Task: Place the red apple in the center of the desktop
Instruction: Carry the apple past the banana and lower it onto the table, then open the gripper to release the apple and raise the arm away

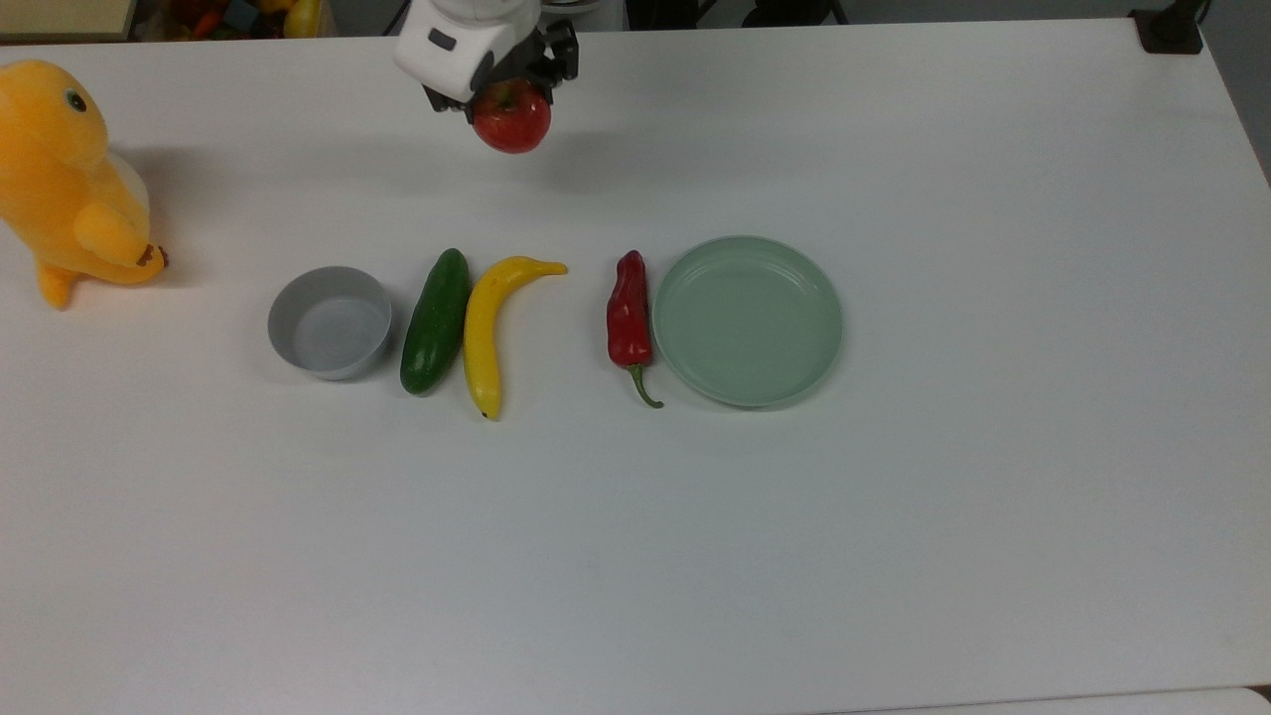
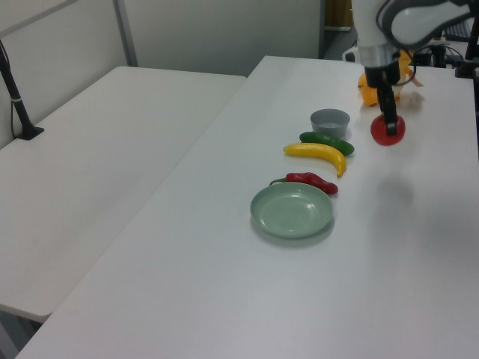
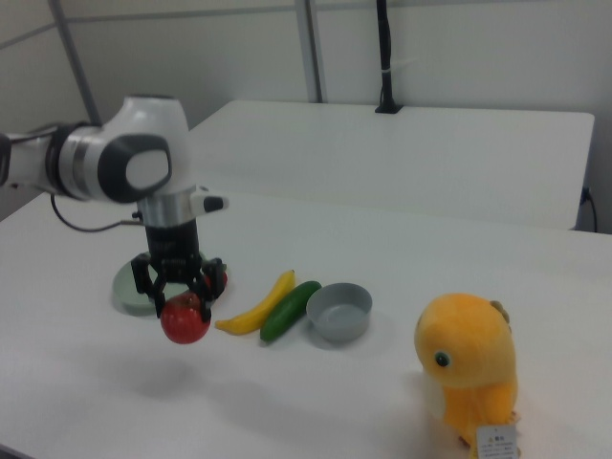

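Right now your tool [image 1: 513, 94] is squeezed shut on the red apple [image 1: 511, 122], gripping it from the top so the apple hangs under the fingers. In the right view the apple [image 3: 185, 320] is up in the air, with its shadow on the white bench [image 1: 894, 556] below it. You hold it high so it can pass by the other things without bumping them. Those things lie in a row: the small grey bowl [image 1: 329, 322], the cucumber [image 1: 435, 321], the banana [image 1: 488, 326], the red chili pepper [image 1: 629, 315] and the pale green plate [image 1: 747, 320]. The yellow plush toy [image 1: 68, 179] stands off at the top view's left. The apple hangs past the row, near the top view's upper edge. I think you must next carry it to an open spot in the middle of the bench and lower it.
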